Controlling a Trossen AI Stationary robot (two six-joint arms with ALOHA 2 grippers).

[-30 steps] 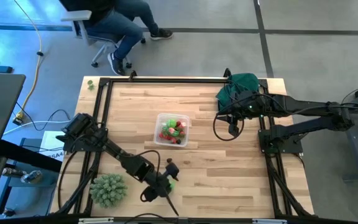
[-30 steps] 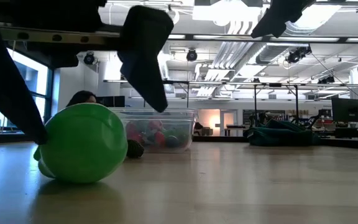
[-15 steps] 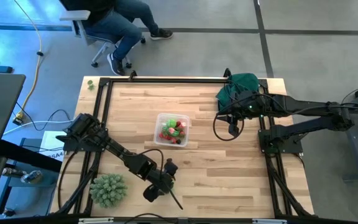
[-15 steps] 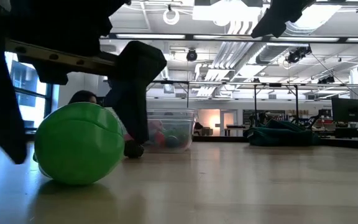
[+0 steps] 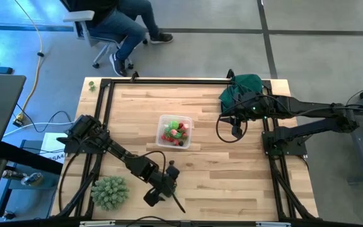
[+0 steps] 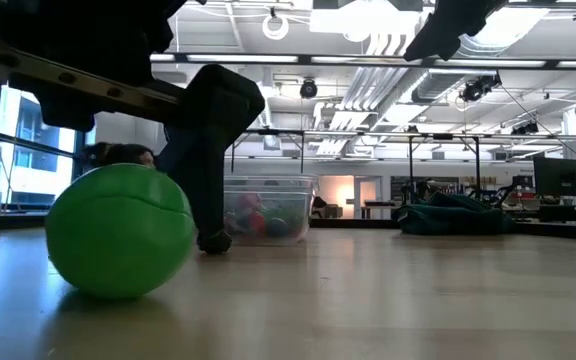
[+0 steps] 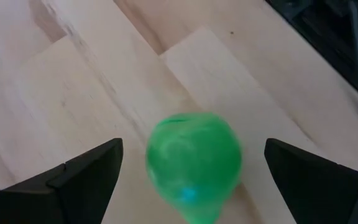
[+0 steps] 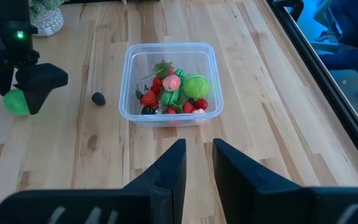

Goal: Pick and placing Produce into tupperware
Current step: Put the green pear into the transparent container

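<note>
The clear plastic square tupperware point(image 5: 174, 131) sits mid-table with bare wooden planks point(image 5: 213, 176) on every side. Just beside it lies a small dark produce piece point(image 8: 98, 98). The left gripper point(image 5: 171, 178), jaws spread, straddles a bright green round toy fruit point(image 7: 193, 163). The large spiky pale-green potted plant blocks the near left corner; the crumpled dark green cloth point(image 5: 243, 87) fills the far right corner.

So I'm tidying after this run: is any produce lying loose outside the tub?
Yes. A small dark piece lies alone on the wood beside the tupperware. A green piece also sits on the table between the open left gripper fingers.
</note>
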